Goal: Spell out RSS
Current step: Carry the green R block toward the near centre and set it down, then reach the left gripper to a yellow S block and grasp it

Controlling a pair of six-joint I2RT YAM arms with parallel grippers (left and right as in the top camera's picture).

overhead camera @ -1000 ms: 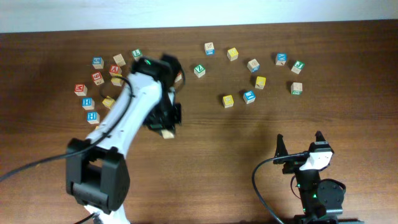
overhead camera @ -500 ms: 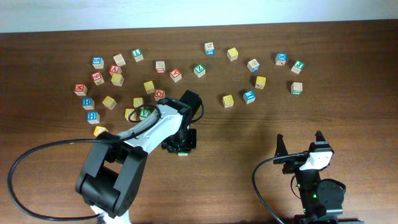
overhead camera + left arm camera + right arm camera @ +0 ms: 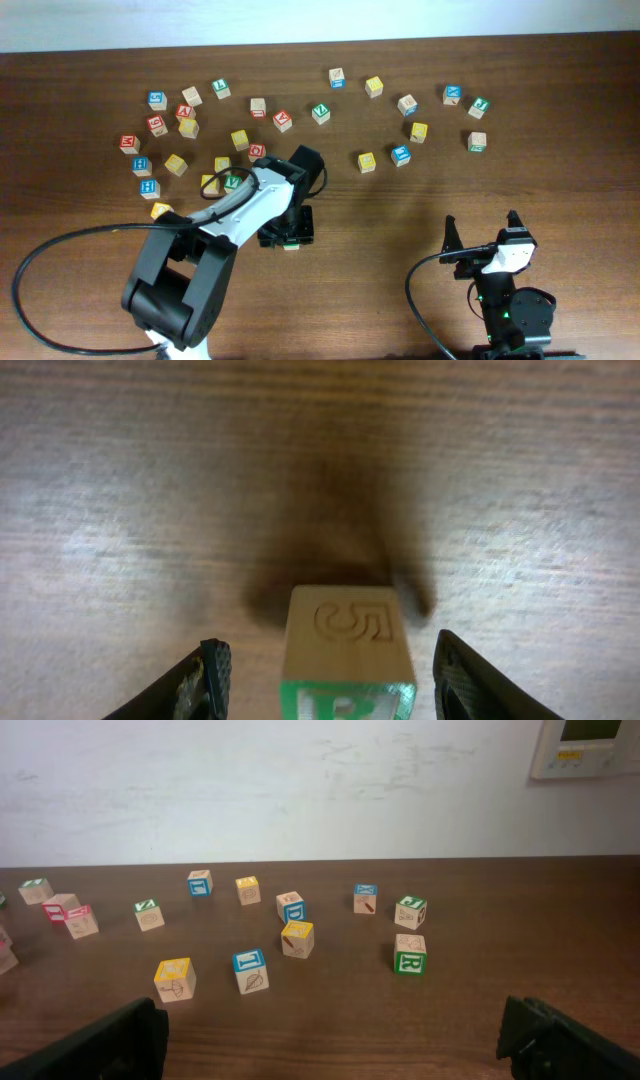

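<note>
Honestly the R cube point(image 3: 345, 635) looks like light, hard wood, so I'd pinch the 2 flat sides my left gripper point(image 3: 330, 665) straddles, jaws apart

We are viewing a pale wooden cube point(image 3: 348, 650) bearing a green-bordered white face with a green letter, on a dark brown grained table point(image 3: 150, 480). Far right, a blue-topped cube point(image 3: 250, 970), a green-faced cube point(image 3: 409, 960) and a green-topped cube point(image 3: 80, 920) are showing.

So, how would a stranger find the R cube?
Follow the left arm to its tool, on the robot's side of the scattered cubes. The R cube sits between its open fingers. Unlike the others, it stands alone, with a green-framed R.
</note>
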